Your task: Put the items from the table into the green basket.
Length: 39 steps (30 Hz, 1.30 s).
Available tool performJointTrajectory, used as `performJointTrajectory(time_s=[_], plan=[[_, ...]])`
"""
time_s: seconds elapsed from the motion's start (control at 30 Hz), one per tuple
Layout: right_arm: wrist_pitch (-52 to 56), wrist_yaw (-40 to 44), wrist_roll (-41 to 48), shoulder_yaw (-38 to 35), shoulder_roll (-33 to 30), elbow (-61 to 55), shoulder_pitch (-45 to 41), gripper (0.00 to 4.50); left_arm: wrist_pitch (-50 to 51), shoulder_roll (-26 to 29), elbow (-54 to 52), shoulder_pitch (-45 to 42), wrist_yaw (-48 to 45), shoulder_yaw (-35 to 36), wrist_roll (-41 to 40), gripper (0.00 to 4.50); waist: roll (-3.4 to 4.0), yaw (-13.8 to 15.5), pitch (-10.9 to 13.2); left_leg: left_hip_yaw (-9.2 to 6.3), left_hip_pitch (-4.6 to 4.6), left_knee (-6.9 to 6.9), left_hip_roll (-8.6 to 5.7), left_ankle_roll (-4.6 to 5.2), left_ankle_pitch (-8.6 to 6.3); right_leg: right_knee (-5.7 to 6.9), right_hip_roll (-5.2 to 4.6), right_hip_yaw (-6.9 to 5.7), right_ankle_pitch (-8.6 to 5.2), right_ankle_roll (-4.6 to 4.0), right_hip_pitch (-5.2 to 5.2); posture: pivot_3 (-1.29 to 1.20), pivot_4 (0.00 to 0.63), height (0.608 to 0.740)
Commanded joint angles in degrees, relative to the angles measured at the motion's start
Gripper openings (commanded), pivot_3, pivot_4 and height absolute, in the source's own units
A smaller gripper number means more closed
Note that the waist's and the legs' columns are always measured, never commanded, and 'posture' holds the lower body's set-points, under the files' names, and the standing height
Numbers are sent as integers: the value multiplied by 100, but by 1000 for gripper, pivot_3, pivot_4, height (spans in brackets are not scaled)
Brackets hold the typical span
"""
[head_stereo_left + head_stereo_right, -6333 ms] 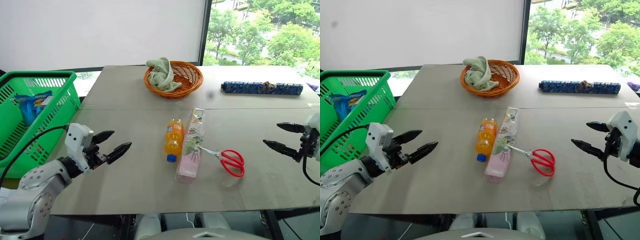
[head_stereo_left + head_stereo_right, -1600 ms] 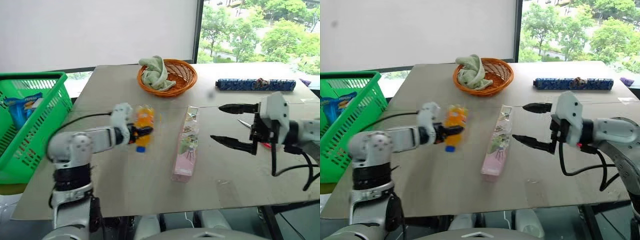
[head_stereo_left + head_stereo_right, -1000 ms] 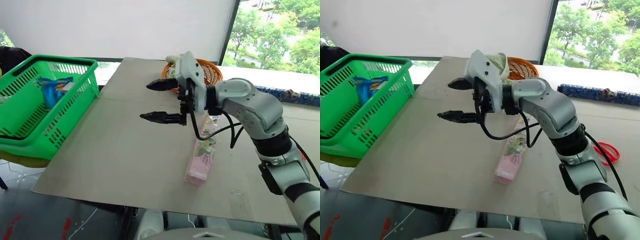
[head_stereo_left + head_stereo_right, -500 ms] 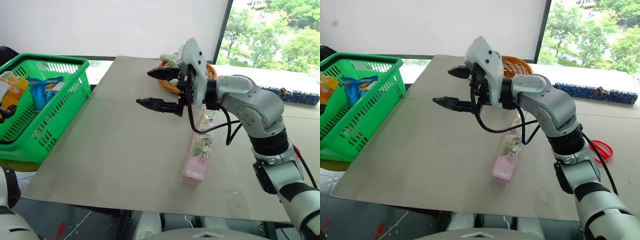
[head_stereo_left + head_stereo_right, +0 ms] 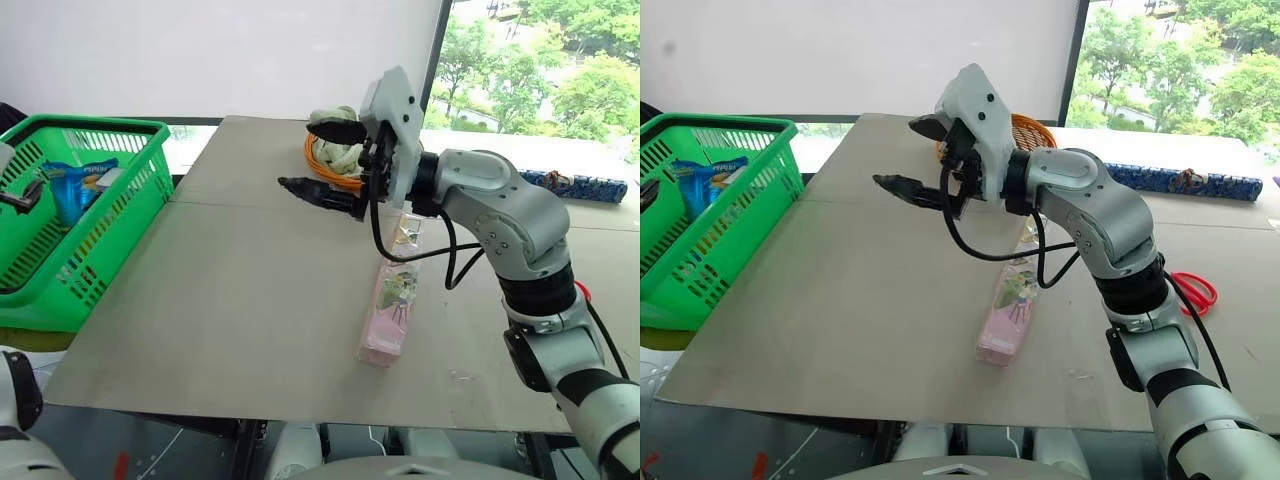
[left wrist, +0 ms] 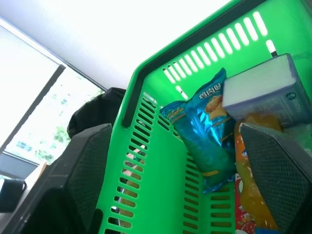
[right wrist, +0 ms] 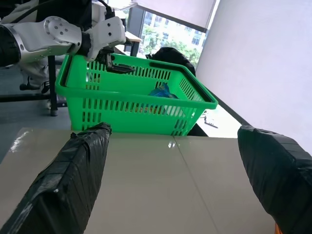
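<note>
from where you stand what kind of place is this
Probably an office or lab room used as a test space: a bare grey table beside a big window onto trees, with a plain white wall behind.

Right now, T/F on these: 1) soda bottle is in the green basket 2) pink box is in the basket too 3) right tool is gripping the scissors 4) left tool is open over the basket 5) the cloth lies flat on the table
1) True. The orange soda bottle lies in the green basket, beside a blue snack bag.
2) False. The long pinkish box lies on the table.
3) False. The right tool is open and empty above the table; the red-handled scissors lie on the tabletop.
4) True. The left tool hangs open and empty over the basket.
5) False. The pale green cloth sits in the round orange wicker basket.
</note>
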Motion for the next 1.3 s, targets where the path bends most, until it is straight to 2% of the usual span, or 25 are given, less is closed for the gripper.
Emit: performJointTrajectory(time_s=[0.03, 0.13, 0.2, 0.23, 0.3, 0.4, 0.53, 0.6, 0.67, 0.87, 1.03, 1.17, 1.3], plan=[[-177, 51, 0, -271, -96, -86, -46, 4500, 479, -100, -1080, 208, -344, 471, -613, 4341, -1, 1, -1, 0, 0, 1, 0, 0, 0, -1, 1, 0, 0, 0, 0, 81, 0, 740], [-137, 570, 164, -534, -830, -438, 439, 4500, 3790, -1042, -4288, 786, -581, 975, -2824, 4341, 9, 103, 5, -16, -1, 8, -2, 2, 0, -4, -14, -15, -1, 2, 14, 47, 0, 740], [-45, 957, 129, -626, -1619, -719, 962, 4500, 5781, -1577, -6196, 1127, -29, 790, -3944, 4341, 17, 157, 10, -35, 0, 27, -6, 14, -8, -15, -33, -24, 0, 3, 42, 19, 0, 740], [40, 1083, 179, -692, -1929, -848, 1185, 4500, 6753, -1870, -6785, 1111, 289, 823, -4555, 4341, 31, 157, 19, -44, 2, 32, -16, 24, -14, -24, -36, -29, 0, 3, 59, 1, 0, 740], [180, 1273, 313, -855, -2432, -1039, 1563, 4500, 8316, -2429, -7478, 863, 806, 786, -5210, 4341, 52, 71, 33, -46, 14, 50, -21, 41, -24, -43, -41, -30, 1, 7, 90, -19, 0, 740], [290, 1477, 441, -1109, -2963, -1215, 2014, 4500, 9827, -3492, -7648, 302, 1413, 840, -5445, 4341, 73, -39, 39, -39, 42, 48, -19, 41, -23, -24, -20, -17, 6, 18, 102, -60, 0, 740], [389, 1578, 593, -1526, -3430, -1335, 2501, 4500, 10145, -4699, -6587, -164, 2426, 846, -5934, 4341, 103, -204, 39, -62, 83, 48, -20, 33, -17, -8, 30, -3, -2, 13, 125, -117, 0, 740], [441, 1556, 644, -1697, -3596, -1421, 2703, 4500, 10145, -4977, -6153, -255, 2855, 659, -5924, 4341, 111, -288, 41, -80, 165, 33, -20, 33, -18, -13, 59, 25, -18, -10, 186, -138, 0, 740], [455, 1526, 671, -1833, -3735, -1533, 2893, 4500, 10145, -5260, -5817, -388, 3211, 631, -5930, 4341, 112, -346, 41, -105, 180, 29, -20, 33, -18, -12, 70, 29, -23, -17, 196, -155, 0, 740], [687, 1356, 969, -2292, -3899, -1875, 3319, 4500, 10145, -5679, -5288, -744, 3422, 174, -5673, 4341, 112, -430, 41, -117, 175, 30, -24, 28, -21, -16, 77, 69, -19, -23, 192, -200, 0, 740], [810, 1225, 1102, -2609, -4018, -2094, 3688, 4500, 10145, -5751, -4845, -989, 3062, -420, -5608, 4341, 113, -505, 41, -102, 169, 32, -31, 14, -30, -30, 57, 83, -20, -20, 190, -232, 0, 740], [833, 1120, 1143, -2712, -4062, -2209, 3879, 4500, 10145, -5771, -4690, -1070, 2779, -794, -5269, 4341, 113, -543, 42, -97, 166, 33, -31, 11, -32, -38, 57, 89, -19, -20, 187, -233, 0, 740], [860, 1024, 1196, -2814, -4064, -2249, 4070, 4500, 9756, -5833, -4413, -1202, 2264, -1582, -4712, 4341, 114, -552, 41, -103, 166, 33, -31, -12, -46, -38, 58, 83, -30, -37, 187, -233, 0, 740]])
